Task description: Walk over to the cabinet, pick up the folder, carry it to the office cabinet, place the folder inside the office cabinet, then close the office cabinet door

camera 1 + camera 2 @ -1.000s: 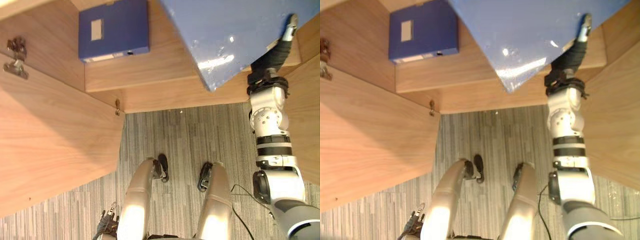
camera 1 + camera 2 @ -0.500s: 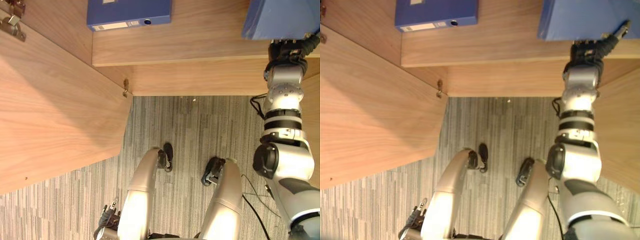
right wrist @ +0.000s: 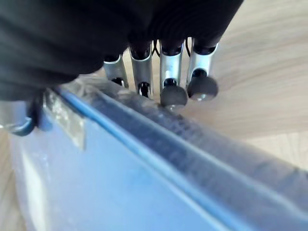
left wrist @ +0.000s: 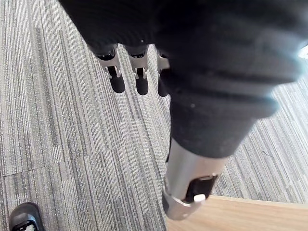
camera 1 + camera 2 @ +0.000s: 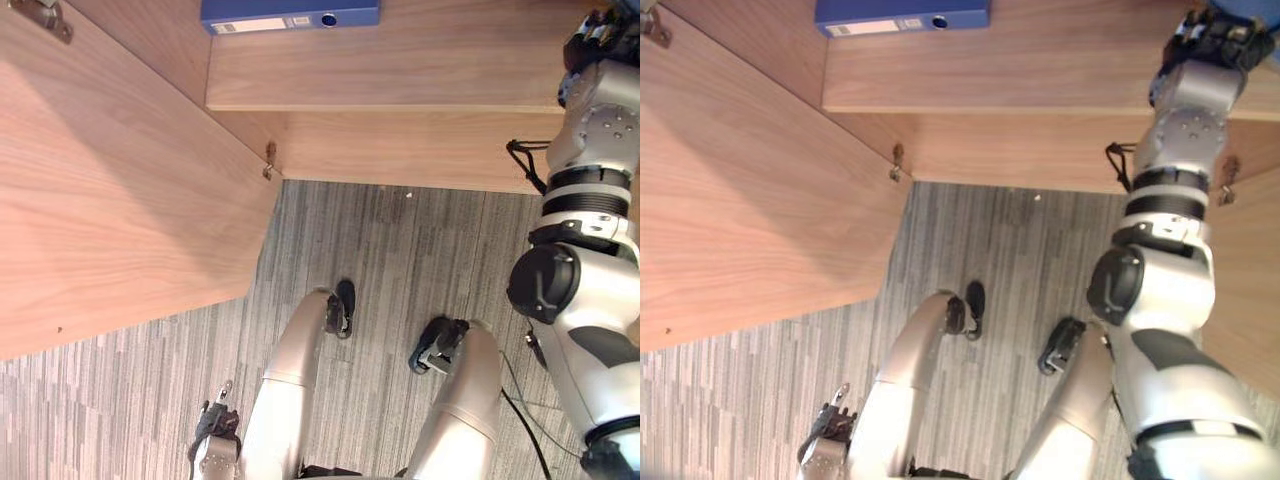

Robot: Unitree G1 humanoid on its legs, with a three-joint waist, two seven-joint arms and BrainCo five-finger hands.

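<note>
Reaching deeper into the cabinet [image 5: 400, 150] now, the right hand [image 3: 168, 72] pinches the folder [image 3: 120, 183] by its edge, which looks stiff, light and probably slippery.

arms [image 5: 590, 290] silver-grey | wrist covers [image 4: 211, 72] dark ribbed | fingers [image 4: 117, 79] silver, dark-tipped

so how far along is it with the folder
Pickup and carry look done: the right hand grips the folder at the cabinet shelf, where another folder lies. Left to do: let go and shut the open door. The left hand hangs idle above the carpet.
</note>
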